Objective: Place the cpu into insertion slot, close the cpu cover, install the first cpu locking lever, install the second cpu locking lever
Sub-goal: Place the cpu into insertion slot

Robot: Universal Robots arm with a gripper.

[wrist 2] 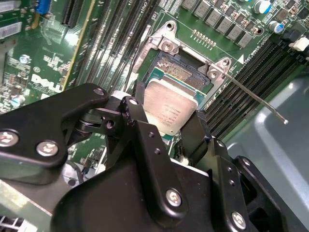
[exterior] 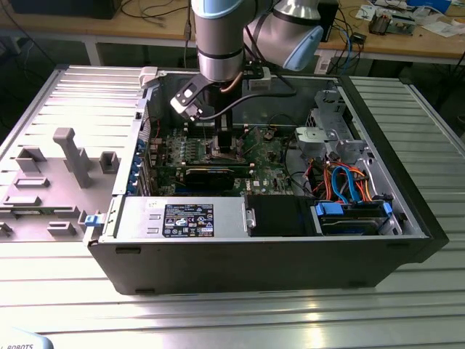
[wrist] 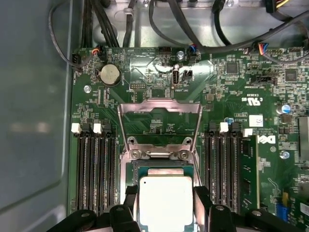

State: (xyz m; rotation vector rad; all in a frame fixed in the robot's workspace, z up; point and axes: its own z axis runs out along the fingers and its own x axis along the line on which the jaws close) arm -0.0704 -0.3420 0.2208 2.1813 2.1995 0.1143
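My gripper (exterior: 227, 149) reaches down into an open computer case (exterior: 407, 218), over the green motherboard (exterior: 272, 156). In both wrist views its black fingers (wrist: 131, 199) sit on two opposite sides of the cpu (wrist: 165, 205), a flat square chip with a dull grey metal face (wrist 2: 169, 106). The gripper (wrist 2: 166, 116) is shut on it. The chip hangs slightly tilted, just over the insertion slot (wrist 2: 181, 72), whose silver rim (wrist: 164, 166) shows beyond it. Swung open past the socket lies the cpu cover (wrist: 159, 105), a thin silver frame. A thin locking lever (wrist 2: 256, 99) sticks out to one side.
Long black memory slots (wrist: 94, 169) (wrist: 222, 169) flank the socket on both sides. A coin battery (wrist: 109, 74) and black cables (wrist: 169, 19) lie beyond the cover. Orange and blue cables (exterior: 349, 182) fill the drive bay. A grey fixture plate (exterior: 65, 167) stands at the exterior view's left.
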